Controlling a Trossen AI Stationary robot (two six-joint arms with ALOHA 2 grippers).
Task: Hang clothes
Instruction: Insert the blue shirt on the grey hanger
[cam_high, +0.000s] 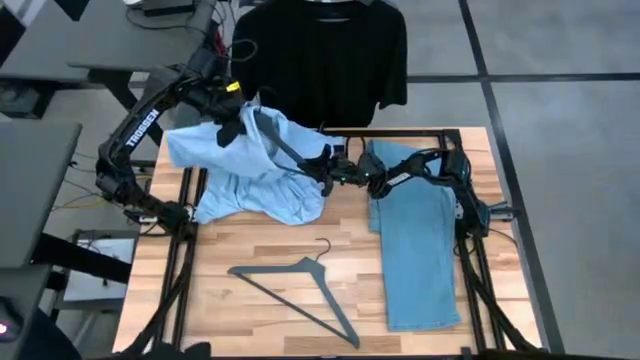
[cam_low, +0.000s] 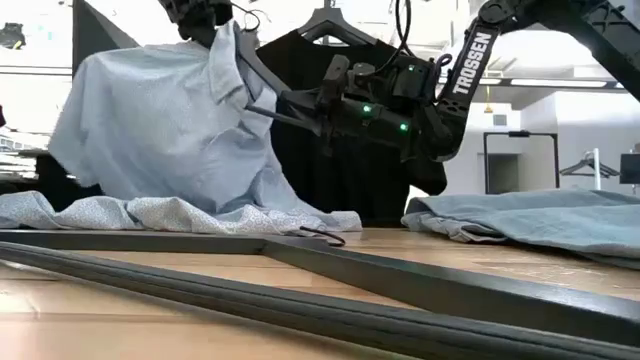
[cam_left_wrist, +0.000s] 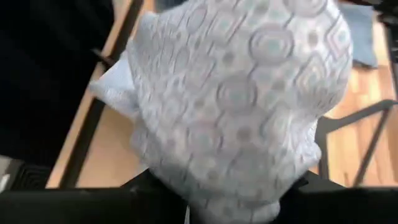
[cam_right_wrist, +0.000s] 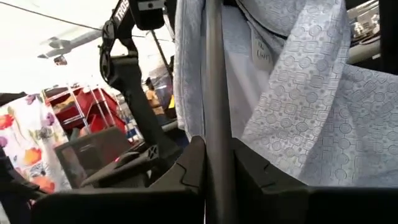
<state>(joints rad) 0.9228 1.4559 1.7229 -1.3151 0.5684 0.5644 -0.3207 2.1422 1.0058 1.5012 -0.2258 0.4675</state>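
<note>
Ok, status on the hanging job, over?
Left gripper shut on the button shirt, holding it up. Right gripper shut on a hanger inside it. Black t-shirt hung; jeans and spare hanger on the table.

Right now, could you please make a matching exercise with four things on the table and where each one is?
Things:
1. black t-shirt
2. patterned shirt
3. jeans
4. spare hanger

States:
a. lying flat on the table's right side
b. held up by the left gripper
c. already hanging behind the table
d. lying on the wood, untouched

Pairs: 1-c, 2-b, 3-a, 4-d
</note>
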